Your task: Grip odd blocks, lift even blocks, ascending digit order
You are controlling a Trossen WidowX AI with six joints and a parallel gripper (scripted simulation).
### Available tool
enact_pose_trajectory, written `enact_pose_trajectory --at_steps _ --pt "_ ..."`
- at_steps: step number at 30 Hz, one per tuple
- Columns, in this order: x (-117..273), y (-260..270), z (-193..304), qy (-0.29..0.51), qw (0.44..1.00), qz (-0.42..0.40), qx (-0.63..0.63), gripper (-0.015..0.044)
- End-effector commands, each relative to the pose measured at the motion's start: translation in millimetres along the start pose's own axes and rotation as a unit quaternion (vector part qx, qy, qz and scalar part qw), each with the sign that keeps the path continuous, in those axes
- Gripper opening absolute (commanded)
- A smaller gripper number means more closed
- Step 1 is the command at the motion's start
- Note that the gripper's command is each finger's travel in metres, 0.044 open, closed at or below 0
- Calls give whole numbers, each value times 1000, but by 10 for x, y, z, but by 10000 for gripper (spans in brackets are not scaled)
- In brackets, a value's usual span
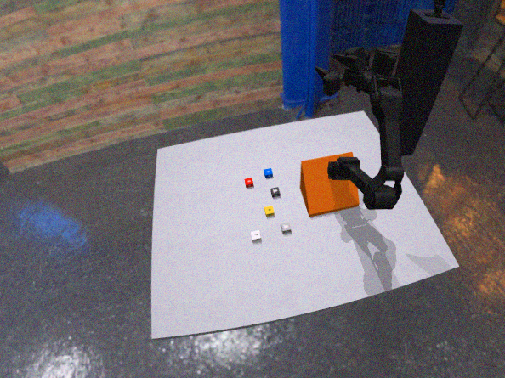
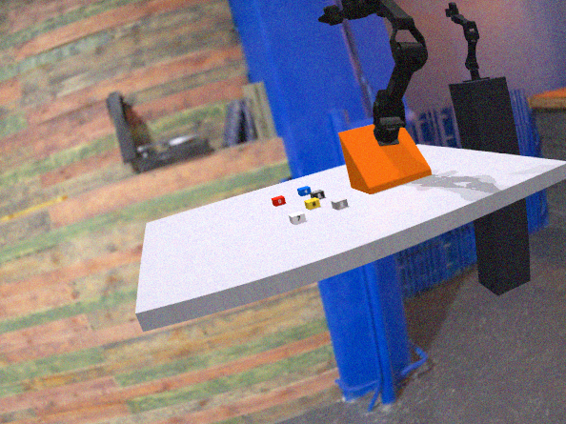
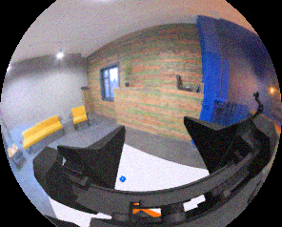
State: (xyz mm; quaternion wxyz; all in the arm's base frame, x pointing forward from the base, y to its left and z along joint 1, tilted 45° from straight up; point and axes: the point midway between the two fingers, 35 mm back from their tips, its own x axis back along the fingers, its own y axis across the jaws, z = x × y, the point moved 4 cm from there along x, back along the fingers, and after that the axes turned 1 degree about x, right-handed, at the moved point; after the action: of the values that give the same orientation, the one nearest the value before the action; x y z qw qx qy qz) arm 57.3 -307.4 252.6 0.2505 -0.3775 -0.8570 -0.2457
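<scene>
Six blocks [image 1: 268,172] [image 2: 312,203] [image 3: 123,179] near orange wedge [image 1: 325,194] [image 2: 391,166]

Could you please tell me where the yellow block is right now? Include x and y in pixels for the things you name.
In the top view, the yellow block [image 1: 269,211] [image 2: 312,204] lies left of the orange wedge [image 1: 327,186] [image 2: 388,161], just below the black block [image 1: 275,192] [image 2: 317,193].

The flat white surface [image 1: 204,279] [image 2: 229,252] looks matt and smooth; beyond its edges, the dark grey floor [image 1: 102,313] looks glossy.
</scene>
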Motion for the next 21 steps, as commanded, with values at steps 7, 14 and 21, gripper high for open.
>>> enact_pose_trajectory --at_steps 7,14,21 --pt "-1339 756 753 245 943 -189 120 400" --pt "-1882 1479 1677 411 826 -313 223 400" --pt "-1971 2029 2767 553 656 -407 312 400"
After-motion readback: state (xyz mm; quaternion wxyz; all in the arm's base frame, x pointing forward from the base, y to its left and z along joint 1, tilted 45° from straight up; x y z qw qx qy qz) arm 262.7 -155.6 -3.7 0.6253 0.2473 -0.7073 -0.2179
